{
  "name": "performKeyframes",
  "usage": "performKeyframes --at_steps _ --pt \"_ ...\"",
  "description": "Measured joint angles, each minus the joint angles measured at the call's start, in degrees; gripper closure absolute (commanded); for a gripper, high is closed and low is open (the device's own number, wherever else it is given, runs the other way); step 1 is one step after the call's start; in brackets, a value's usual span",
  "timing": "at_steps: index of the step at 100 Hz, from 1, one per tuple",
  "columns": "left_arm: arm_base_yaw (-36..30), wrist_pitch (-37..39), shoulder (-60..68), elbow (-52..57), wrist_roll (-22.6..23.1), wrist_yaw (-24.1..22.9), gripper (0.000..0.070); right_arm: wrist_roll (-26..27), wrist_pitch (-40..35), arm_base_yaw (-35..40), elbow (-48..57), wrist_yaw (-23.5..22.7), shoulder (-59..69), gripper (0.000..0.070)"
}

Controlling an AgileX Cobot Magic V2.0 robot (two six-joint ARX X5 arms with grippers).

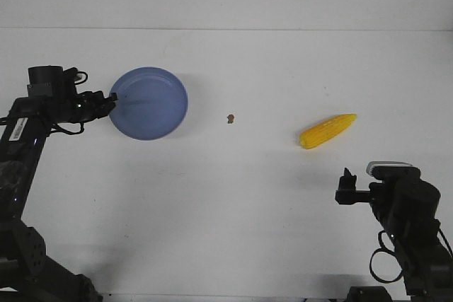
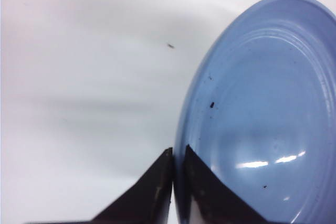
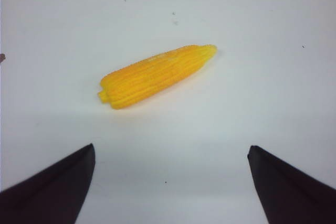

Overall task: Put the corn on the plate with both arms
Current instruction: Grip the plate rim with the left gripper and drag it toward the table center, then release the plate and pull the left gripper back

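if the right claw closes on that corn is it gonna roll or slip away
The corn looks round and tapered, so a nudge would probably roll it in a curve. Its ridged kernel rows should give some grip. It lies alone on the table, with nothing nearby to stop it.

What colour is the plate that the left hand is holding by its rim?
Plain periwinkle blue, unpatterned: the plate shows best in the left wrist view.

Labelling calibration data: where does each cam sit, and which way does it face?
Front: high, facing forward over the table; shows both arms, plate, corn.
Left wrist: on the left arm, facing the plate; left gripper jaws pinch its rim.
Right wrist: on the right arm, facing the corn; right gripper jaws wide apart.
Shared: front and left wrist, plate; front and right wrist, corn.
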Motion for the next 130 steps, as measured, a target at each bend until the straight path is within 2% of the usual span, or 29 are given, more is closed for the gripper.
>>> performKeyframes --at_steps 32,42,51,64,102,123,130 --pt "-13.31 -1.25 -6.73 -10.27 -0.28 1.68 0.0696 0.28 1.31 0.0 0.0 0.0 0.0 0.0088" --pt "-17.92 0.7 -8.57 -15.72 -0.37 2.47 0.0696 0.37 1.31 0.0 0.0 0.0 0.0 0.0088" --pt "-21.57 3.28 -8.5 -20.68 -0.66 5.11 0.0696 0.37 1.31 0.0 0.0 0.0 0.0 0.0088" --pt "-25.94 6.6 -8.48 -25.99 -1.05 5.51 0.0696 0.37 1.31 0.0 0.0 0.0 0.0 0.0088" --pt "-27.26 11.37 -8.11 -30.97 -1.51 5.33 0.0688 0.37 1.31 0.0 0.0 0.0 0.0 0.0088" --pt "-27.61 12.17 -6.54 -30.97 -1.53 1.6 0.0681 0.39 1.81 0.0 0.0 0.0 0.0 0.0088" --pt "-27.74 12.17 -6.38 -30.95 -1.6 1.6 0.0636 0.39 2.01 0.0 0.0 0.0 0.0 0.0088"
